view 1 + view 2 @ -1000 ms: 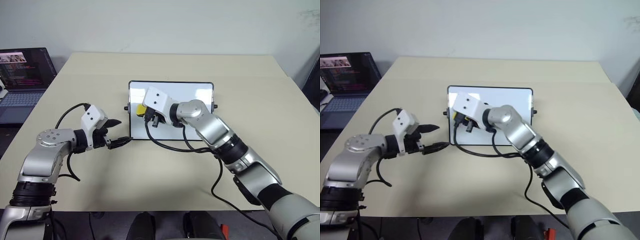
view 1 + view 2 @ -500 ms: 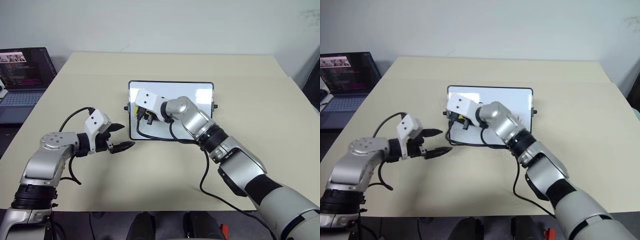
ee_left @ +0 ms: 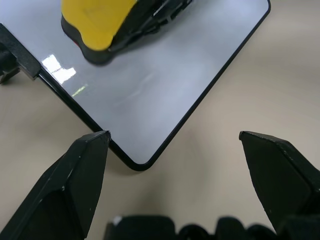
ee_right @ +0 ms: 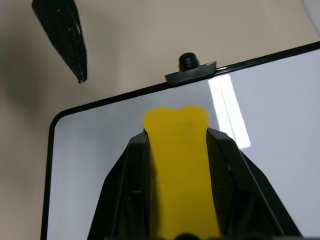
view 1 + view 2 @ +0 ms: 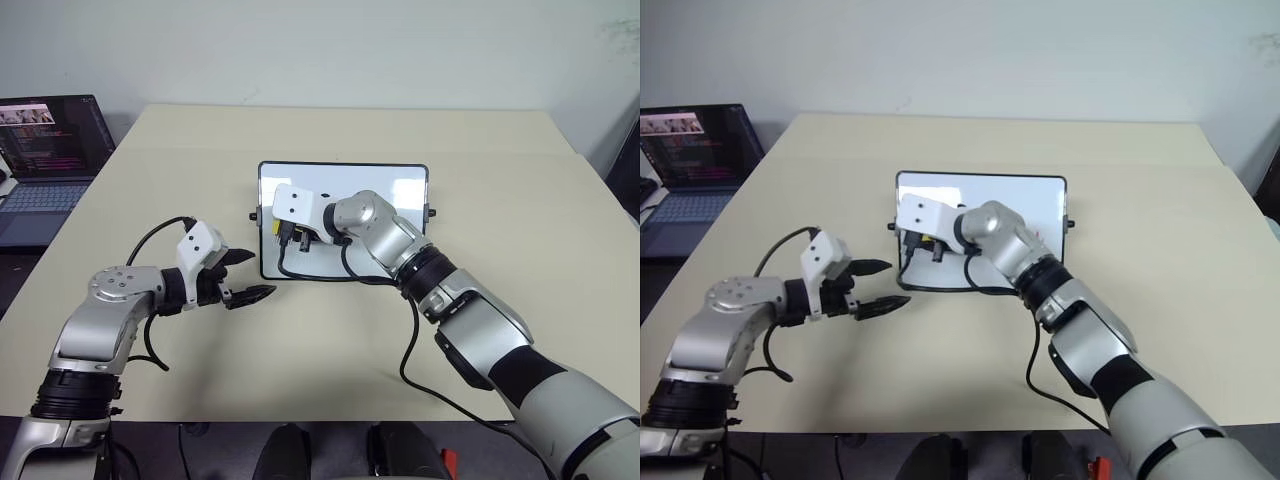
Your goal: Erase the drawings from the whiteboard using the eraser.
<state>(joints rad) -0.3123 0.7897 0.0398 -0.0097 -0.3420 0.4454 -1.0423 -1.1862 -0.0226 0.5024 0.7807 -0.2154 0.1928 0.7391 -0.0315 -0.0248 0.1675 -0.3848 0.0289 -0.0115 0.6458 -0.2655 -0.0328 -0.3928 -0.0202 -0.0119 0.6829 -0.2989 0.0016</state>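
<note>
The whiteboard [image 5: 400, 192] lies flat in the middle of the table, with a thin black frame and a small knob [image 4: 188, 61] at its left short side. My right gripper [image 5: 287, 233] is shut on the yellow eraser [image 5: 277, 227], whose dark underside presses on the board near its left edge. The eraser [image 4: 180, 150] sticks out between the black fingers. My left gripper [image 5: 259, 275] hovers open just off the board's near left corner [image 3: 137, 165], holding nothing. The drawings are hidden; the bare parts of the board look plain white.
An open laptop [image 5: 45, 150] stands at the far left, off the table's edge. My right forearm and its black cable [image 5: 330, 278] lie across the board's near side. Bare beige tabletop [image 5: 520, 200] surrounds the board.
My right arm has stretched forward and sunk, bringing the eraser down and a little left, onto the board's left end. The left gripper has stayed about where it was, still open.
</note>
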